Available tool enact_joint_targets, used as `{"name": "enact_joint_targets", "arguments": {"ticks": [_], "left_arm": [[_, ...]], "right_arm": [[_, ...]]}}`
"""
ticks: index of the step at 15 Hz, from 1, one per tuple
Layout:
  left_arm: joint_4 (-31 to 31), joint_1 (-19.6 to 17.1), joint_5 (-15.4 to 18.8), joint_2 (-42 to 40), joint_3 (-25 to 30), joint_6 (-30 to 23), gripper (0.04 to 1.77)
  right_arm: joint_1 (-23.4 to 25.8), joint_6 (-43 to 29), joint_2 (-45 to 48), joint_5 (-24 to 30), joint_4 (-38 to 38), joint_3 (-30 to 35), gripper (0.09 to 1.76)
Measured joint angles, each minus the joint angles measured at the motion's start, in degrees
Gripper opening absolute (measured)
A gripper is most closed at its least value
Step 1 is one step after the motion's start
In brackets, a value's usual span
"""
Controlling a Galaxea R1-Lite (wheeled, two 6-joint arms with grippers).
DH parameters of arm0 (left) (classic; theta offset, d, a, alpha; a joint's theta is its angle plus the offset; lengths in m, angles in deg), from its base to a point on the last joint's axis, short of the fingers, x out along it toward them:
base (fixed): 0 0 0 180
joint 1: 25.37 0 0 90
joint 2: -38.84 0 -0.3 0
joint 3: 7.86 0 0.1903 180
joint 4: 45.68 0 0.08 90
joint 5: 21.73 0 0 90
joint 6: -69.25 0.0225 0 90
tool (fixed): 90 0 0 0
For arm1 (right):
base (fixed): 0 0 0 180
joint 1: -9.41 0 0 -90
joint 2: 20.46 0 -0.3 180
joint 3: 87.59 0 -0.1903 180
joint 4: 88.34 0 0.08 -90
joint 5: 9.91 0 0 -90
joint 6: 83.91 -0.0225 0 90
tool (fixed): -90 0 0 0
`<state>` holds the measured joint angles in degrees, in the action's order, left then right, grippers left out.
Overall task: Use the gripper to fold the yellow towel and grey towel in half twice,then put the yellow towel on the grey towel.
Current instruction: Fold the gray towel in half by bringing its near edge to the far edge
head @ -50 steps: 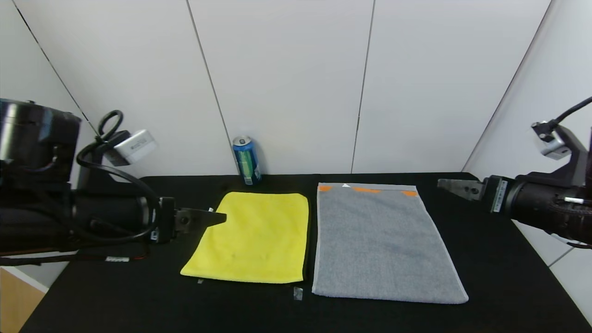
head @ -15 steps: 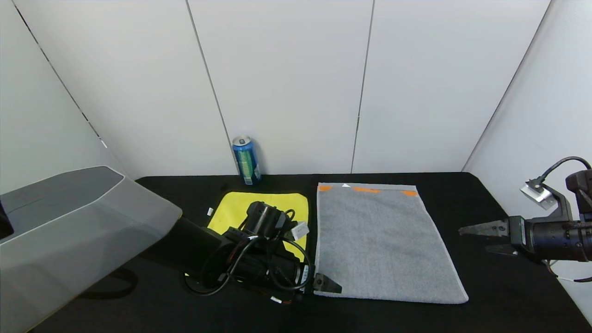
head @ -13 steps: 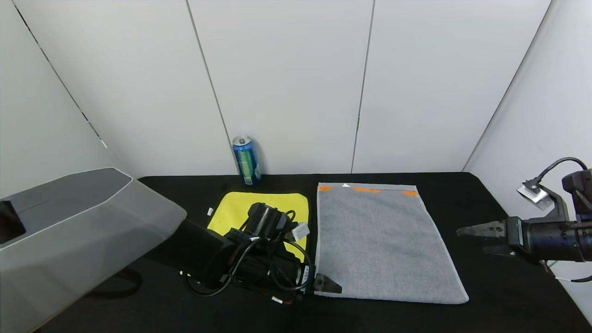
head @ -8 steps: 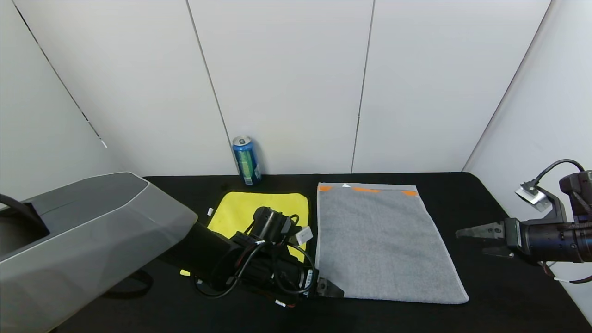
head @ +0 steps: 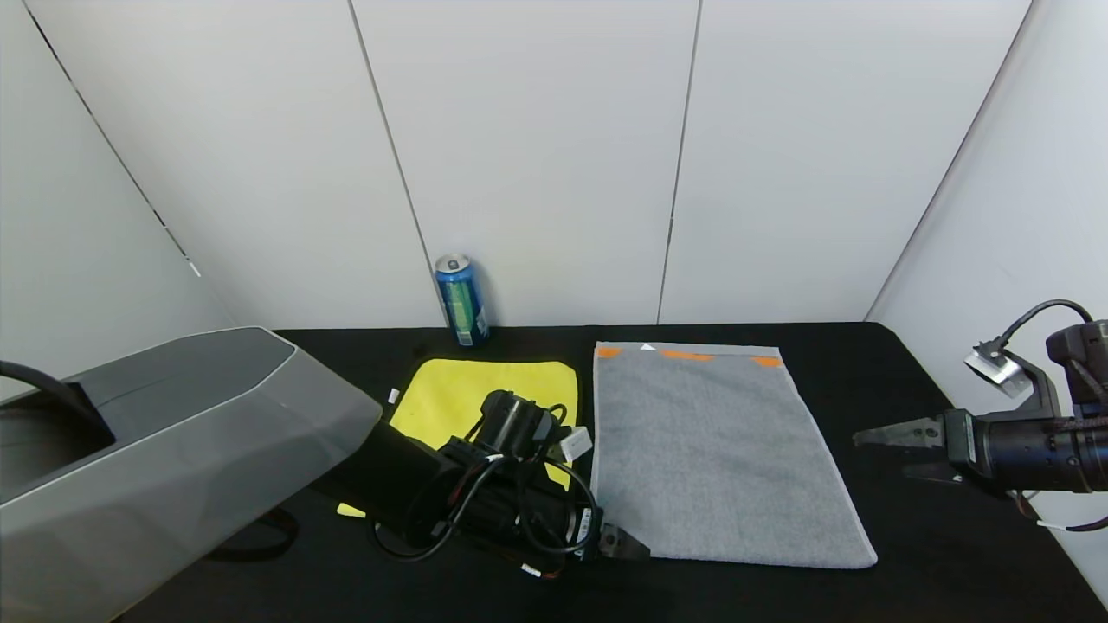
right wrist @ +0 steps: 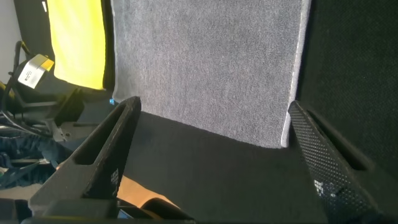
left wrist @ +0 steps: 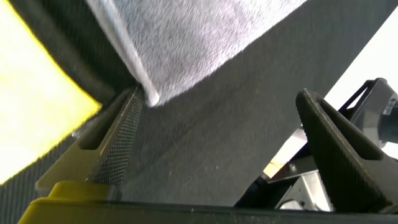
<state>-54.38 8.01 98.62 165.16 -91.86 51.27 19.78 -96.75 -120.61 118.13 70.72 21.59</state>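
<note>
Head view shows the left pincer low over the black cloth-covered counter, its tips spread and set at the near left corner of the large grey terry rectangular towel, which lies flat and unfolded. In the left wrist view that corner of the grey towel sits just beside one spread fingertip, though contact cannot be made out. Behind the left pincer's arm lies the bright yellow soft microfibre cloth, flat, partly hidden by the wrist, and just beside the grey towel's left edge. The right pincer hovers spread wide, off the grey towel's right edge and apart from it; its wrist view shows the towel's near edge between its fingers. A blue drinks can stands upright by the back wall, well beyond the left pincer.
</note>
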Motion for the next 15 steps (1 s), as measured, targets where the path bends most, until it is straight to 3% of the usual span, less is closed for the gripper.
{"name": "enact_joint_targets", "arguments": {"ticks": [9,12,15], "left_arm": [[0.60,0.11,0.16,0.56,-0.68,0.04,1.71],[0.60,0.02,0.22,0.61,-0.63,0.02,1.18],[0.61,0.02,0.27,0.67,-0.50,0.00,0.84]], "right_arm": [[0.00,0.00,-0.11,0.04,0.00,0.00,1.71],[0.00,0.00,-0.20,0.06,0.00,0.00,1.71],[-0.09,0.01,-0.54,0.06,0.02,-0.02,1.71]]}}
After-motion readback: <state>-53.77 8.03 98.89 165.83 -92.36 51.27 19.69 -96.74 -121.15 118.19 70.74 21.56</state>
